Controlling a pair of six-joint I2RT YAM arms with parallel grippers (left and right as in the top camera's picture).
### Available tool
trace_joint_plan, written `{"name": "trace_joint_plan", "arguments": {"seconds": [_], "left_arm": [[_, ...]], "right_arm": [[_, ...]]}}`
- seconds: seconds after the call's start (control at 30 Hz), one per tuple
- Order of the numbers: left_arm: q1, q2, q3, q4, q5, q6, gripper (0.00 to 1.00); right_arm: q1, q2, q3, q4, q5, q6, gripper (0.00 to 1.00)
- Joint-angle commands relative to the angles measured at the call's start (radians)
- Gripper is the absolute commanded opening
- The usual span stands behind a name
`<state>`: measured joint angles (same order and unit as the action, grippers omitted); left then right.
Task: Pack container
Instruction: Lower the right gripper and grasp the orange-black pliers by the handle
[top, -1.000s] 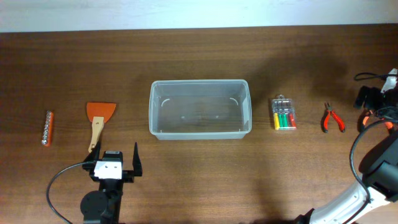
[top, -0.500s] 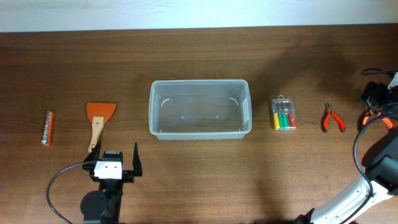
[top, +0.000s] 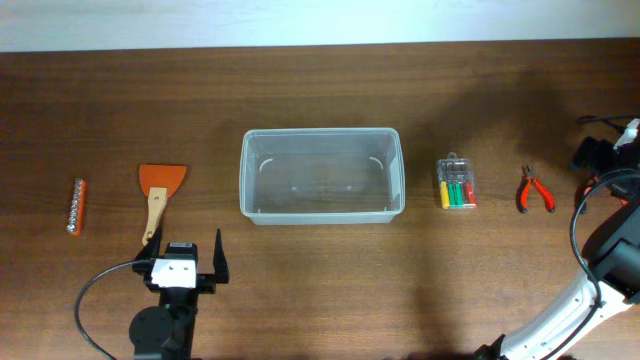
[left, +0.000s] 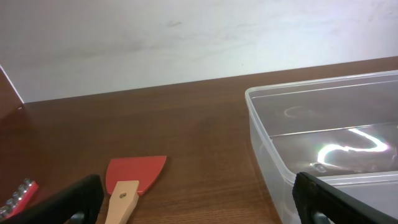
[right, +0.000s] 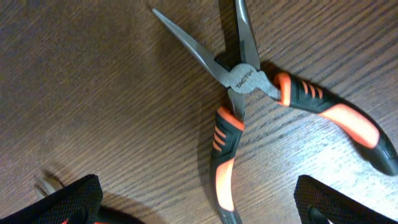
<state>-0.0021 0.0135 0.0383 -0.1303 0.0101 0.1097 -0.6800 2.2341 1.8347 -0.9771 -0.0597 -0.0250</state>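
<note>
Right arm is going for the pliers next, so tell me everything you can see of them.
The pliers are long-nose: slim dark grey metal jaws tapering to points, spread in a narrow V, with lettering stamped at the pivot. Both handles wear black and orange rubbery grips, ribbed near the pivot, and are splayed apart. They lie flat on the brown wooden table, tips toward its far edge, touched by nothing else.

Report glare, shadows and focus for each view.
Overhead: even light, sharp, only faint highlights inside the container, soft shadows on the table. Left wrist: a bright glare streak across the container's floor. Right wrist: pliers in crisp focus, light sheen on the wood grain.
</note>
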Motion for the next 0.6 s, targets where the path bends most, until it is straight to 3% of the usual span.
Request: {"name": "trace_joint_plan", "arguments": {"seconds": [0.0, 0.57], "left_arm": [[0.005, -0.008, -0.006, 0.000, -0.006, 0.012, 0.99], [0.005, -0.008, -0.006, 0.000, -0.007, 0.012, 0.99]], "right_arm": [[-0.002, 0.005, 0.023, 0.010, -0.016, 0.019, 0.99], [-0.002, 0.063, 0.023, 0.048, -0.015, 0.034, 0.99]]}}
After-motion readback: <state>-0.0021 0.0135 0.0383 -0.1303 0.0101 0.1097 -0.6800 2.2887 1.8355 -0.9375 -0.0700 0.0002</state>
